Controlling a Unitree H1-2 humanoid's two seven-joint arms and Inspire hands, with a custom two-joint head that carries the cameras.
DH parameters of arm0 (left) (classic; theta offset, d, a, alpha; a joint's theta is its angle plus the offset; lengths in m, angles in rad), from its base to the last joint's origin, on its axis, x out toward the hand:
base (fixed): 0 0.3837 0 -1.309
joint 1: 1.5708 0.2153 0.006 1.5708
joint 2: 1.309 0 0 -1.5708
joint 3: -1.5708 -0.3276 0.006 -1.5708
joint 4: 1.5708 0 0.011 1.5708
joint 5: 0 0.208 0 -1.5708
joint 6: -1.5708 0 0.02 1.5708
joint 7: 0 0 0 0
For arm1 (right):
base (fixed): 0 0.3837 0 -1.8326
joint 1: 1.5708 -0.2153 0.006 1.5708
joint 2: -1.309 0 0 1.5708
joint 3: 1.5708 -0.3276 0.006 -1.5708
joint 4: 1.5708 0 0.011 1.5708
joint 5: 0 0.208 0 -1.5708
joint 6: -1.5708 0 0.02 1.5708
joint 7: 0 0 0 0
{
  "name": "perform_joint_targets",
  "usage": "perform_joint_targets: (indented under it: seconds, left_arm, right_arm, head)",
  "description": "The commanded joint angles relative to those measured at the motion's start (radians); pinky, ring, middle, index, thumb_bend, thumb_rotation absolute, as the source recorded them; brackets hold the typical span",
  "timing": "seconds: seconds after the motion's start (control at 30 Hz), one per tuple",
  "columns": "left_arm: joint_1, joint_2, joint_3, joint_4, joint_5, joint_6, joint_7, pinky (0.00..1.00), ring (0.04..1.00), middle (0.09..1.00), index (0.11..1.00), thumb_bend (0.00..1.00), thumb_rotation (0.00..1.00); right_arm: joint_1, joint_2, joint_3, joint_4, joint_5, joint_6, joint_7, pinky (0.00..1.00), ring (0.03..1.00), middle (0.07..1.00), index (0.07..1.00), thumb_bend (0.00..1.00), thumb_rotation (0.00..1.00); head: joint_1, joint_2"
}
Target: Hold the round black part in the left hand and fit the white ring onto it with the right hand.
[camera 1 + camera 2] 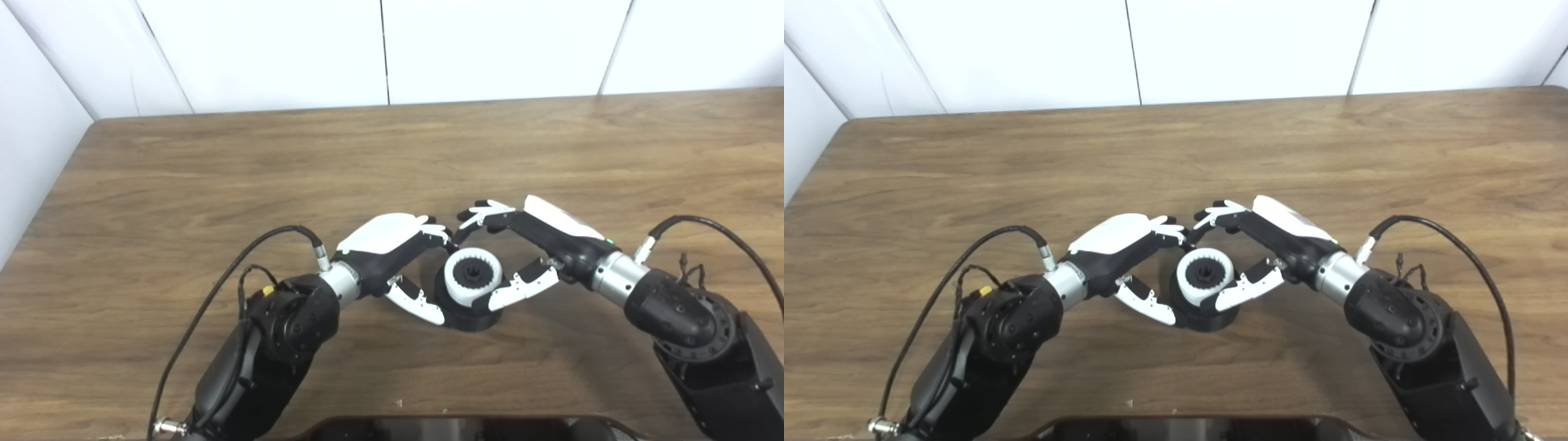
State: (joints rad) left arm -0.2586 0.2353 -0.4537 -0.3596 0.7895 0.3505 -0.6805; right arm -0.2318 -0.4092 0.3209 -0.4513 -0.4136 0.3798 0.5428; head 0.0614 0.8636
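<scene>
Both my hands bracket the work: my left hand [392, 257] curls around the black part [468, 315], thumb low against its base, while my right hand [527, 251] pinches the ring [473, 277], thumb on its near edge. Ring sits atop the part, which rests on the surface [184, 184]. Fitting looks nearly done (full seating I cannot confirm); releasing remains.

Nothing here can be read: no words, labels, brand names or numbers show on the table [184, 184], the wall panels [490, 49] or the arms. The right hand [539, 245] carries a tiny green dot (possibly a small light, too small to tell), but it is no legible sign.
</scene>
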Motion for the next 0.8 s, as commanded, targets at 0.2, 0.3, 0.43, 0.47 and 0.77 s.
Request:
perform_joint_targets:
  seconds: [0.2,0.3,0.43,0.47,0.77]
  left_arm:
    - [-0.031,0.003,0.005,-0.039,0.019,-0.010,0.019,0.90,0.992,0.923,0.783,0.93,0.37]
    - [-0.031,0.004,0.006,-0.039,0.020,-0.007,0.017,0.91,0.994,0.925,0.793,0.94,0.37]
    - [-0.032,0.004,0.006,-0.037,0.022,-0.010,0.020,0.90,0.990,0.926,0.800,0.94,0.37]
    - [-0.031,0.001,0.008,-0.038,0.022,-0.005,0.019,0.90,0.991,0.926,0.802,0.94,0.37]
    - [-0.021,-0.002,0.019,-0.051,0.022,0.002,0.019,0.86,0.983,0.926,0.822,0.95,0.37]
  right_arm:
    - [-0.026,-0.012,-0.023,-0.028,0.006,-0.009,-0.007,0.87,0.979,0.908,0.755,0.92,0.34]
    - [-0.022,-0.009,-0.029,-0.026,0.011,-0.010,-0.011,0.87,0.979,0.908,0.754,0.92,0.33]
    - [-0.020,-0.011,-0.032,-0.018,0.013,-0.019,-0.012,0.87,0.982,0.910,0.756,0.91,0.34]
    - [-0.020,-0.011,-0.032,-0.017,0.013,-0.020,-0.012,0.87,0.982,0.910,0.756,0.91,0.34]
    - [-0.021,0.007,-0.041,-0.013,0.014,-0.014,-0.026,0.88,0.975,0.932,0.802,0.91,0.40]
  head:
    - [0.003,-0.006]
    - [0.005,-0.007]
    - [0.005,-0.007]
    - [0.005,-0.007]
    - [0.004,-0.008]
